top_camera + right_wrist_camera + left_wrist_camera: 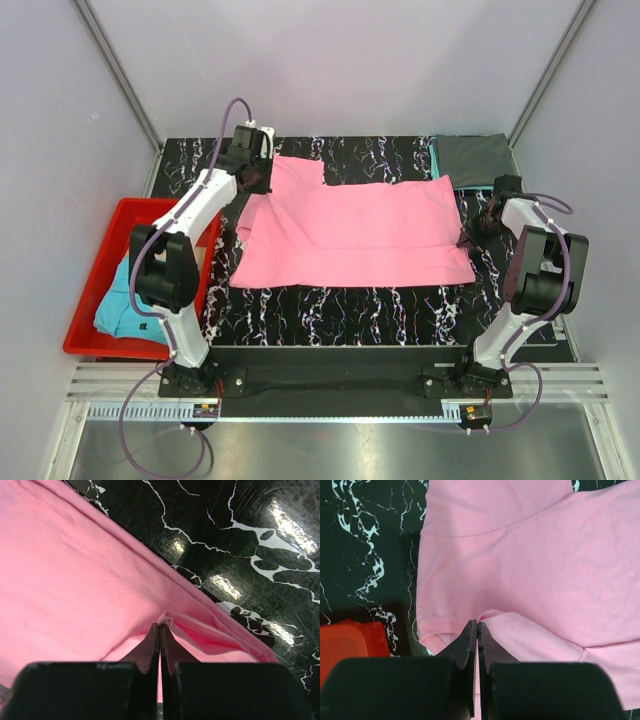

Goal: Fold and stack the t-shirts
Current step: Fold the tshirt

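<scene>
A bright pink t-shirt (355,235) lies spread across the middle of the black marbled table, one sleeve (297,172) pointing to the back. My left gripper (256,180) is at its back-left corner, shut on a pinched fold of the pink cloth (492,614) beside the sleeve hem. At the shirt's right edge my right gripper (482,225) is shut on the doubled pink hem (167,616). A dark grey folded t-shirt (472,158) rests at the back right corner on a teal one. A light blue t-shirt (125,305) lies in the red bin.
The red plastic bin (92,272) stands left of the table, beside the left arm; its corner (350,637) shows in the left wrist view. Grey walls close in the back and sides. Bare marbled tabletop (350,315) lies in front of the pink shirt.
</scene>
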`<state>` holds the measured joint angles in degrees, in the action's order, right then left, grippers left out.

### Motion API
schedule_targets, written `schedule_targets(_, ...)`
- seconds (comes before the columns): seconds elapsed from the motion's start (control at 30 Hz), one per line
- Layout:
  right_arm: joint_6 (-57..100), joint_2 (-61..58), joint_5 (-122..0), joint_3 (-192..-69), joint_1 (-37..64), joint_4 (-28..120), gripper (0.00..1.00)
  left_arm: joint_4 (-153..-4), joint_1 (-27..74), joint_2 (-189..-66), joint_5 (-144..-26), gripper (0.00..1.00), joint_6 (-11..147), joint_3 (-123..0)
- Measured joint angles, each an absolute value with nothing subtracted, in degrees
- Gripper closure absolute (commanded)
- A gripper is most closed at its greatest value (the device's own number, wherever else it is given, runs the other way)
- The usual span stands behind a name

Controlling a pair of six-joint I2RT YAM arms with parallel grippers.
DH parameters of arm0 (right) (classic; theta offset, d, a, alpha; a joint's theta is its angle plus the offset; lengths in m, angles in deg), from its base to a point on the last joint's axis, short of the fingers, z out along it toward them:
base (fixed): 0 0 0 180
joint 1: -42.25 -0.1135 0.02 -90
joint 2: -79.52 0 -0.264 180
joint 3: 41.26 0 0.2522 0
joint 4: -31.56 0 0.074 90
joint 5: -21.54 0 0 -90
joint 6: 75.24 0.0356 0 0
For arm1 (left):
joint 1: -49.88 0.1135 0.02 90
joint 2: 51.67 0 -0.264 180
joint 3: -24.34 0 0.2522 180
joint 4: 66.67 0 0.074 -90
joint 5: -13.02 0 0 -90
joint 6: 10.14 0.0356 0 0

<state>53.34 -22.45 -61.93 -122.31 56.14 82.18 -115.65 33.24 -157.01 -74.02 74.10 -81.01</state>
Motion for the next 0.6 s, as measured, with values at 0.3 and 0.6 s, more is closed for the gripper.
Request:
schedule_targets(0.3,53.17,-25.1,-61.14,-124.83,56.14,82.59,0.94,-117.66,32.5,-162.91,-69.95,1.0,74.43,-82.24)
schedule_targets(0.6,53.39,-24.71,-60.58,-126.01,56.14,84.47,0.64,-117.25,32.65,-164.33,-72.77,0.45,74.91,-85.52)
